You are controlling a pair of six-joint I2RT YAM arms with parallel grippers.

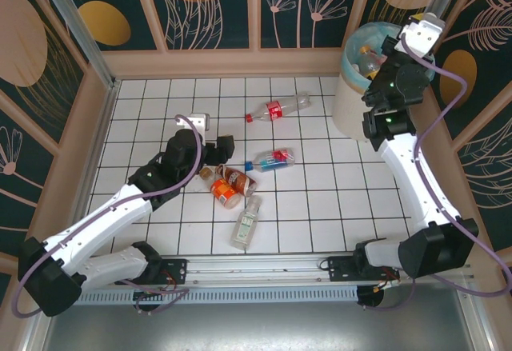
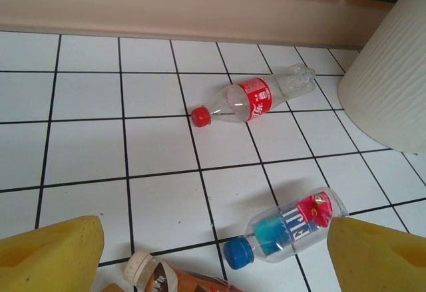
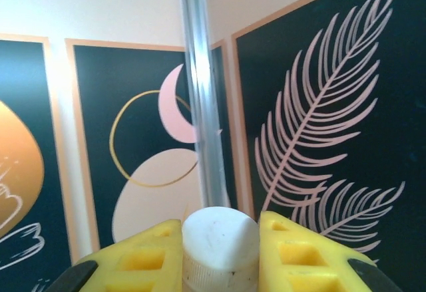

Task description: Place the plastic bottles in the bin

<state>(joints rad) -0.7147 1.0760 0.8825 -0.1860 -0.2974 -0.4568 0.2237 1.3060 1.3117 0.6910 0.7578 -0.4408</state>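
Several plastic bottles lie on the white tiled table: a red-labelled one (image 1: 278, 109) (image 2: 253, 99), a blue-capped one (image 1: 272, 160) (image 2: 293, 229), orange and brown ones (image 1: 228, 185) and a clear green-labelled one (image 1: 247, 223). My left gripper (image 1: 220, 147) (image 2: 216, 265) hangs open well above the brown, cream-capped bottle (image 2: 160, 279), the blue-capped bottle in view by its right finger (image 2: 379, 255). The cream bin (image 1: 350, 107) (image 2: 389, 86) with a teal liner stands at the far right. Over its mouth, my right gripper (image 1: 376, 61) (image 3: 219, 229) is shut on a bottle's white cap (image 3: 219, 239); the bottle's body is hidden.
Patterned wall panels with wooden frames enclose the table on three sides. A metal post (image 3: 200, 86) rises behind the right gripper. A metal rail (image 1: 256, 267) runs along the near edge between the arm bases. Bare tiles lie left and right of the bottles.
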